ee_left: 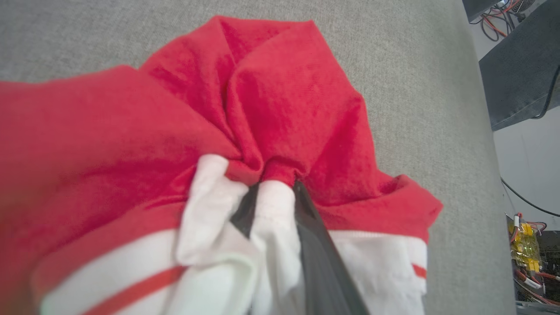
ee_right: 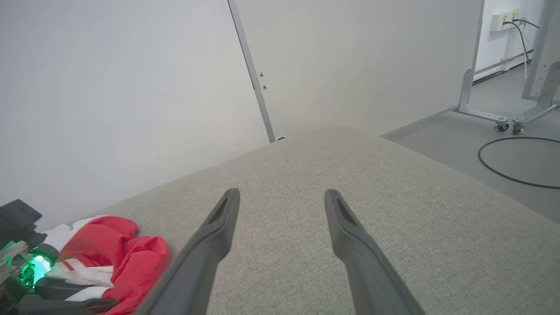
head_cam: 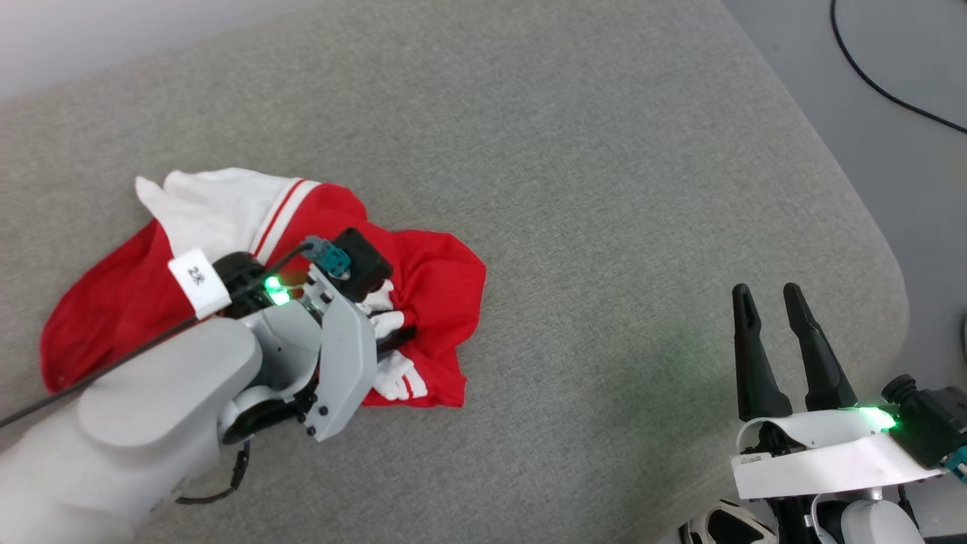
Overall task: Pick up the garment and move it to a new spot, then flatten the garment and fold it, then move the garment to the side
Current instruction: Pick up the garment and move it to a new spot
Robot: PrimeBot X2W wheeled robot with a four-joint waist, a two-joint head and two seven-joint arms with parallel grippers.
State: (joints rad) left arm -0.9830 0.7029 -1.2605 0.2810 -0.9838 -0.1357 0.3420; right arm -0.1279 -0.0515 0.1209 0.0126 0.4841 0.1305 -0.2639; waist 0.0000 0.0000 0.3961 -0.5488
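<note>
Shirt (head_cam: 430,279): crumpled heap on the left of the grey cushion (head_cam: 604,189). My left claw (ee_left: 272,197) pinches a white fold of it; my right claw (head_cam: 767,291) hangs wide and empty, near right. I judge the pickup barely started; moving, flattening, folding and setting aside remain.

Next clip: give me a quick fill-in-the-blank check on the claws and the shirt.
1. The left claw is shut on a ____ fold of the garment.
2. The right claw stands ____, holding nothing.
3. The garment lies bunched on the grey cushion, toward the robot's ____ side.
Missing words: white; open; left.
</note>
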